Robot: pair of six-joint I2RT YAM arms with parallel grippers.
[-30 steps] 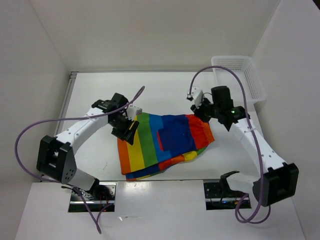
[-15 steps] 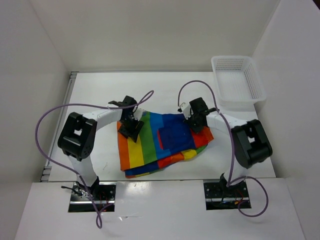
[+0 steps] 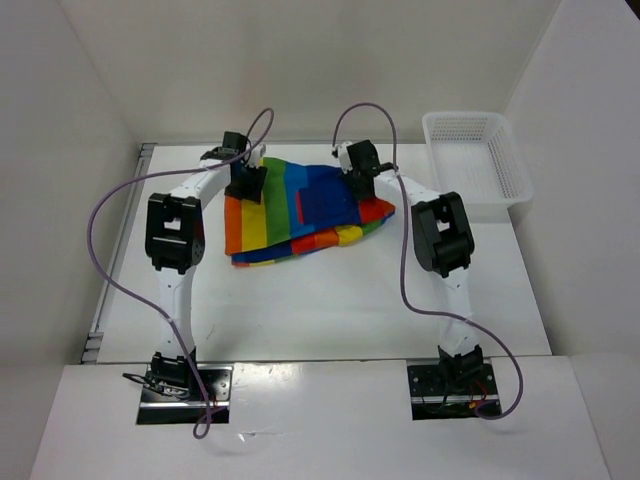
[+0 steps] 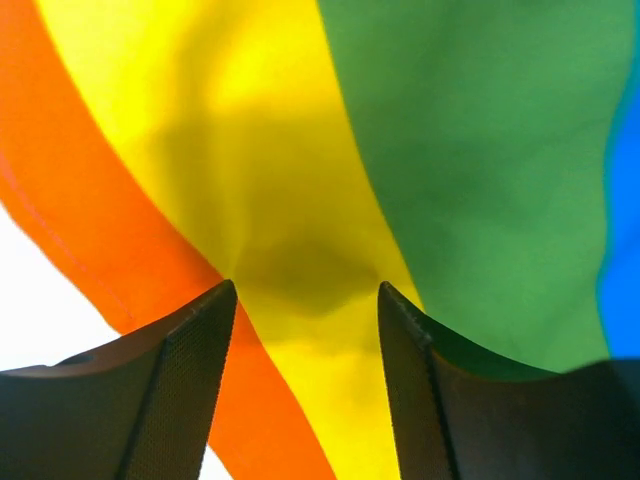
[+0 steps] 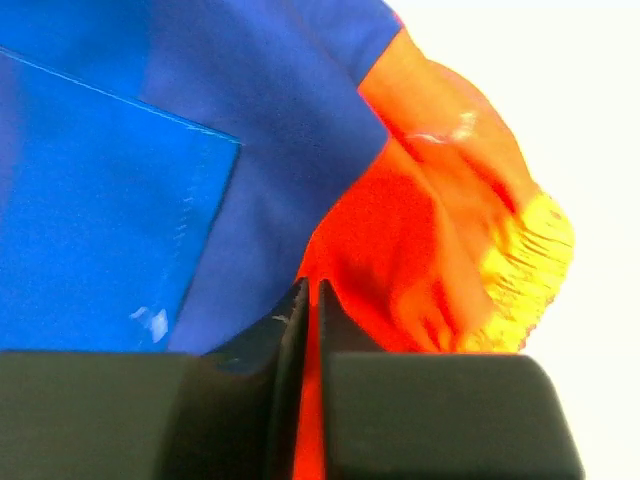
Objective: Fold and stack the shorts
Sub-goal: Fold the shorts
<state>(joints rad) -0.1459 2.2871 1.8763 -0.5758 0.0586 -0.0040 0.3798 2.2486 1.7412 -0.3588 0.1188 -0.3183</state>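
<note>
Right jaws are pressed together, resting on a red part of the shorts (image 3: 300, 210) just beside the blue patch pocket (image 5: 90, 200). Left jaws stand well apart, their fingertips (image 4: 180, 380) resting on the yellow stripe (image 4: 280, 150), which puckers between them without being clamped. Between the two wrists the shorts lie folded and rumpled on the far part of the tabletop (image 3: 330, 300), orange at the left through to blue and red at the right. A white mesh basket (image 3: 478, 165) stands apart at the far right.
</note>
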